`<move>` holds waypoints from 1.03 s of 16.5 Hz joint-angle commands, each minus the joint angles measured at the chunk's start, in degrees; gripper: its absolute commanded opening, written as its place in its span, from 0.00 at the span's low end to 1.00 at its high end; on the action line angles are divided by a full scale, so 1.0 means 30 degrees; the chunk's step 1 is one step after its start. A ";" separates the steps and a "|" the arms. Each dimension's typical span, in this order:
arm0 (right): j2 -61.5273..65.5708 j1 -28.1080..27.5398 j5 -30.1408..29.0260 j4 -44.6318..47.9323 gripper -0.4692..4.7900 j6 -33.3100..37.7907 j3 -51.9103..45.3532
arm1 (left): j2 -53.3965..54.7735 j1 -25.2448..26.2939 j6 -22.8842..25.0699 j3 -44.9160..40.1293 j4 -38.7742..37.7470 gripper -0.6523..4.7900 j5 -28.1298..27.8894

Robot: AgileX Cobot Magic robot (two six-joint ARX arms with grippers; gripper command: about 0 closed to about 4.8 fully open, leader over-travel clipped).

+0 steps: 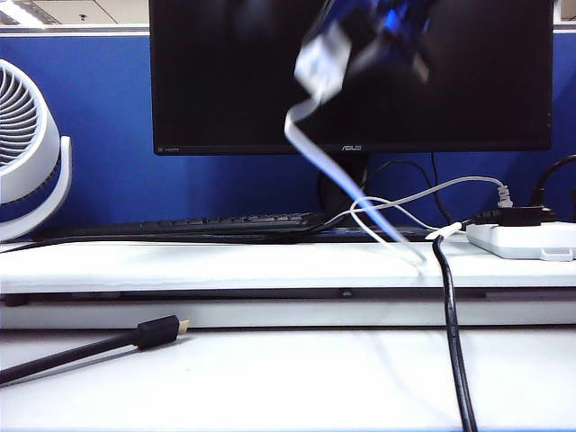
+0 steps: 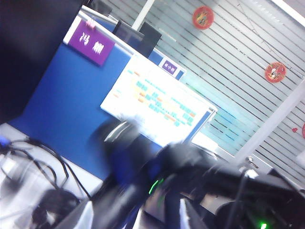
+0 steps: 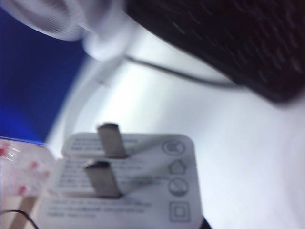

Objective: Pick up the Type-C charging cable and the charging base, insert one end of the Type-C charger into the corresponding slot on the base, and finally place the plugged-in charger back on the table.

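My right gripper is a blurred dark shape high in front of the monitor. It is shut on the charging base, a small white block. In the right wrist view the base fills the foreground with its two metal prongs toward the camera, and only a bit of dark fingertip shows at its lower right. The white Type-C charging cable hangs from the base as a blurred band down to the raised shelf. My left gripper looks open, with pale blurred fingertips far apart and a dark blurred arm beyond them. The table lies below.
A black monitor, a keyboard and a white fan stand at the back. A white power strip sits on the shelf at the right. A thick black gold-tipped cable lies front left, and another black cable runs down the right.
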 commanded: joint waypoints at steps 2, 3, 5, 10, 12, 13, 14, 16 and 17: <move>0.2433 0.1086 0.1166 -0.0991 0.10 -0.0087 0.0138 | -0.0240 0.0036 0.0117 0.0379 0.1501 0.57 -0.0495; 0.3140 0.1362 0.1188 -0.0962 0.10 -0.0087 0.0138 | -0.0240 0.0036 0.0117 0.0641 0.1494 0.55 -0.0678; 0.4444 0.2113 0.2215 -0.0838 0.10 -0.0095 0.0138 | -0.0277 0.0036 0.0109 0.0845 0.1494 0.55 -0.1115; 0.6827 0.3038 0.4044 -0.1093 0.72 0.0270 0.0138 | -0.0488 0.0036 -0.0022 0.0845 0.1421 0.50 -0.1027; 0.6404 0.3024 0.4095 -0.1020 0.72 0.0270 0.0146 | -0.0648 0.0036 -0.0022 0.0845 0.1348 0.50 -0.0889; 0.6054 0.3024 0.4095 -0.0911 0.72 0.0262 0.0153 | -0.0721 0.0036 -0.0015 0.0845 0.1348 0.50 -0.0889; 0.5501 0.3024 0.4102 -0.0845 0.72 0.0270 0.0153 | -0.0838 0.0036 -0.0015 0.0845 0.1348 0.50 -0.0816; 0.3752 0.3016 0.4386 -0.0546 0.69 0.0277 0.0153 | -0.1268 0.0058 0.0000 0.0838 0.1311 0.46 -0.0255; 0.2732 0.3016 0.4532 -0.0204 0.58 0.0277 0.0153 | -0.1486 0.0058 0.0036 0.0838 0.1137 0.37 -0.0058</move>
